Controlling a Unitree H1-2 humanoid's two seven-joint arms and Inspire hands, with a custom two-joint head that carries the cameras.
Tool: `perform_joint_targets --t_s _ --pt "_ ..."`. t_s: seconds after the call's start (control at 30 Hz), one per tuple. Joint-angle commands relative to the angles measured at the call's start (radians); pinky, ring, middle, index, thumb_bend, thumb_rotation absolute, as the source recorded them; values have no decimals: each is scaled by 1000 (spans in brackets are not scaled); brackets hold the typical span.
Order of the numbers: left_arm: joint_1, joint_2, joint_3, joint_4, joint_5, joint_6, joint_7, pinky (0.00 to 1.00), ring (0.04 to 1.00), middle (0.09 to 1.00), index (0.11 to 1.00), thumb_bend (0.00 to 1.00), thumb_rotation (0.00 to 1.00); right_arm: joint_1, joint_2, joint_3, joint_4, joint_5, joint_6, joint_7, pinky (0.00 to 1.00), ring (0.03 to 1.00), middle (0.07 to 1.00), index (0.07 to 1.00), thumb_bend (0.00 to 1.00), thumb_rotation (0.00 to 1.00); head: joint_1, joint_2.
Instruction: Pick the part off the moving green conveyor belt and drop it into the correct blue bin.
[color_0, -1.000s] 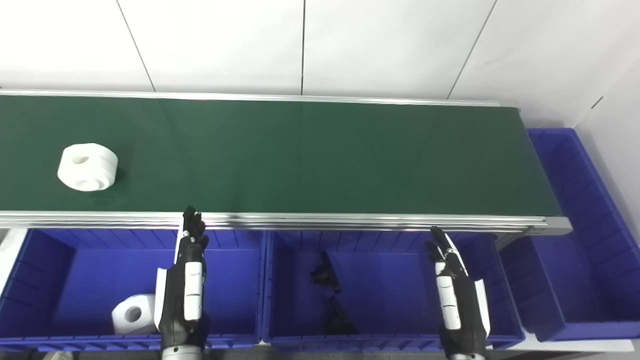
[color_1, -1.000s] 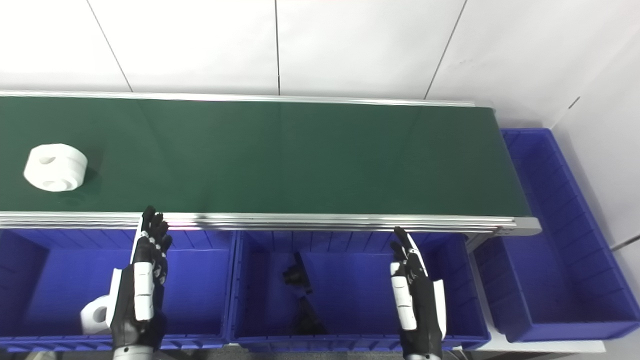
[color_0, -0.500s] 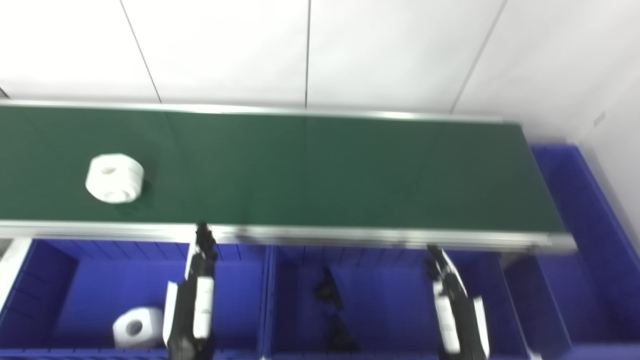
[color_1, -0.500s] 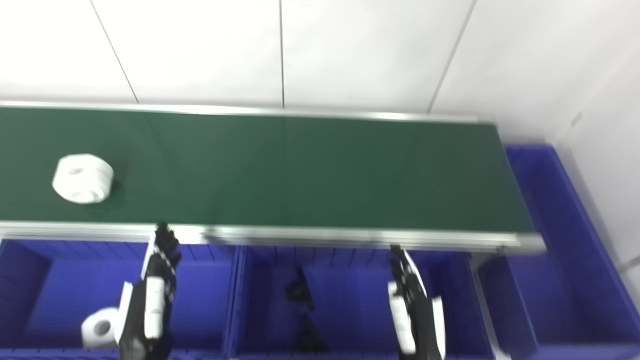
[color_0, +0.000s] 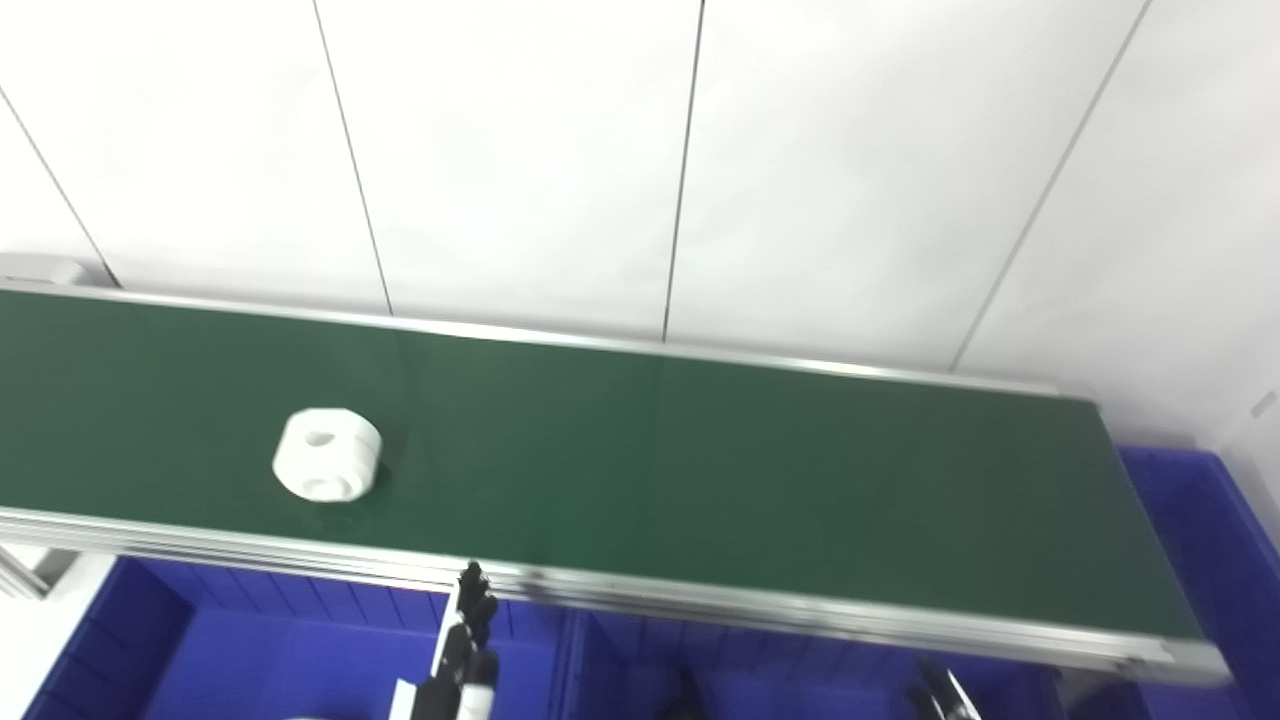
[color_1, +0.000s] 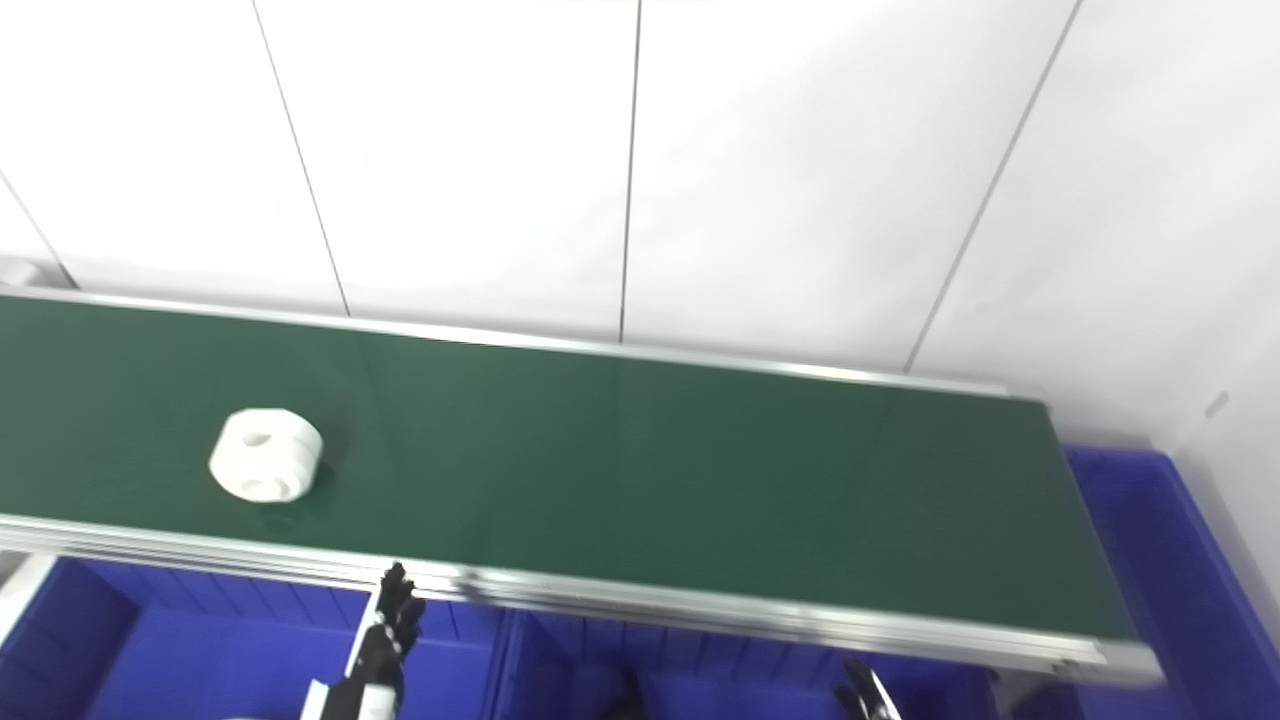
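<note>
- your part (color_0: 327, 468) is a white, chunky round piece with a hole in its top face, lying on the green belt (color_0: 700, 470), toward the left end and closer to the near rail than to the far one.
- nothing touches the part; bare belt lies all round it, and it throws a small shadow on its right.
- your left hand (color_0: 460, 660) rises from the bottom edge over the left bin (color_0: 250, 650), fingers straight and together, their tips just reaching the near rail (color_0: 760, 605). it holds nothing.
- that hand sits to the right of the part and on the near side of the rail, apart from it.
- of your right hand (color_1: 865, 695) you see only the fingertips at the bottom edge, over the middle bin (color_1: 720, 670); you cannot tell whether it is spread or closed.
- the two bins stand side by side just under the near rail, mostly cut off by the bottom of the view; a dark shape shows at the very bottom of the middle one, too little to identify.
- a third bin (color_0: 1225, 560) stands past the belt's right end, running away from you.
- behind the belt you have a white panelled wall (color_0: 640, 150) with thin dark seams.
</note>
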Motion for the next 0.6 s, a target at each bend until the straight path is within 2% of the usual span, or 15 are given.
perform_joint_targets --t_s 0.0,0.07,0.23,0.3,0.33,0.4,0.43,0.47,0.5,0.57 --pt "-10 -25 -16 3 22 -54 18 1000 977 988 1000 810 1000 -9 -7 -11 -3 17 -57 19 978 915 939 883 606 894 13 -11" --pt "-17 -24 -18 18 43 -76 27 1000 973 982 1000 804 1000 -14 -12 -14 7 27 -55 26 993 925 948 893 582 916 28 -21" --pt "-34 -18 -24 12 86 -127 35 977 959 957 972 708 1000 -29 -21 -22 41 66 -56 55 1000 947 972 927 566 938 60 -42" --pt "-39 -18 -23 -30 108 -125 34 920 921 910 929 728 984 -33 -21 -25 50 69 -54 59 1000 949 977 934 562 947 64 -49" --pt "-43 -14 -22 -54 128 -122 34 855 891 879 903 719 942 -34 -21 -26 53 69 -54 59 1000 952 978 937 550 951 65 -50" --pt "-53 -4 -18 -85 175 -120 35 797 869 864 894 706 920 -38 -20 -29 61 68 -58 59 1000 952 976 937 541 954 66 -51" --pt "-75 23 -9 -118 208 -101 20 777 861 859 891 702 913 -40 -20 -30 66 70 -59 61 1000 952 975 937 538 954 70 -51" --pt "-91 41 -3 -140 228 -87 9 665 808 836 854 720 841 -42 -20 -30 70 72 -60 63 1000 948 970 934 542 948 70 -51" --pt "-125 73 15 -168 253 -53 -10 653 795 820 817 758 793 -44 -20 -29 71 73 -58 66 1000 945 970 930 541 954 70 -48" --pt "-204 142 54 -196 314 -4 -40 638 792 814 796 770 760 -47 -21 -29 73 72 -57 69 1000 944 970 929 535 960 70 -47"
